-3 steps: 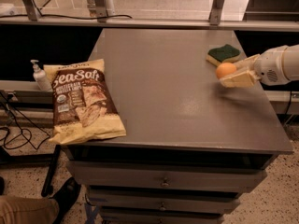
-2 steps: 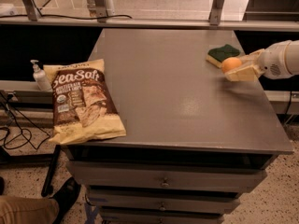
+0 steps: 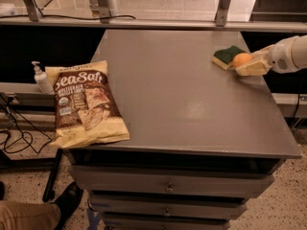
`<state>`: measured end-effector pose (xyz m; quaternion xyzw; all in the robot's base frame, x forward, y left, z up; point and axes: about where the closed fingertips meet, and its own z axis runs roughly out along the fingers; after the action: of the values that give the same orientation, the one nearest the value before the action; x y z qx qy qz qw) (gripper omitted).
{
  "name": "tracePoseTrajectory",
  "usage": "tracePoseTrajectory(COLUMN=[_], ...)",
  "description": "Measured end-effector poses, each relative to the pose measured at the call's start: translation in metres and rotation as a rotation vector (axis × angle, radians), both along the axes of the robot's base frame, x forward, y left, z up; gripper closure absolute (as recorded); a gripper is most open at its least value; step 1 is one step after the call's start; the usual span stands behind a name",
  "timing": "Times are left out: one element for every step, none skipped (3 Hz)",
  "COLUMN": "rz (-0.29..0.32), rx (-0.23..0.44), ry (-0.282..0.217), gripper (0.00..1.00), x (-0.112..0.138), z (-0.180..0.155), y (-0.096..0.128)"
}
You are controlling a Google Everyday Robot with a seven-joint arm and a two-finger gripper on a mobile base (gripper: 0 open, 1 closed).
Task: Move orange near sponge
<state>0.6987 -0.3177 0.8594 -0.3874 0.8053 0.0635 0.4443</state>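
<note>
The orange (image 3: 242,60) is a small round fruit at the right side of the grey table top (image 3: 177,95). It sits right next to the sponge (image 3: 226,56), a dark green pad with a pale yellow base, and seems to touch its right end. My gripper (image 3: 247,67) reaches in from the right on a white arm (image 3: 290,54). Its pale fingers (image 3: 253,68) are closed around the orange, low over the table.
A brown and yellow chip bag (image 3: 86,104) lies at the table's left front, overhanging the edge. A soap pump bottle (image 3: 42,78) stands on a shelf to its left. Drawers (image 3: 168,186) are below the table. A person's shoe (image 3: 69,200) is on the floor.
The gripper has carried the orange back and a little to the right, from in front of the sponge to right beside it.
</note>
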Motion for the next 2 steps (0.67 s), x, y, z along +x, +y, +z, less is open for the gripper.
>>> tracePoseTrajectory(rz=[-0.019, -0.028], rx=[-0.002, -0.003], ry=[0.011, 0.024], gripper=[1.0, 0.82], x=[0.0164, 0.023], z=[-0.0106, -0.0182], y=[-0.0109, -0.0168])
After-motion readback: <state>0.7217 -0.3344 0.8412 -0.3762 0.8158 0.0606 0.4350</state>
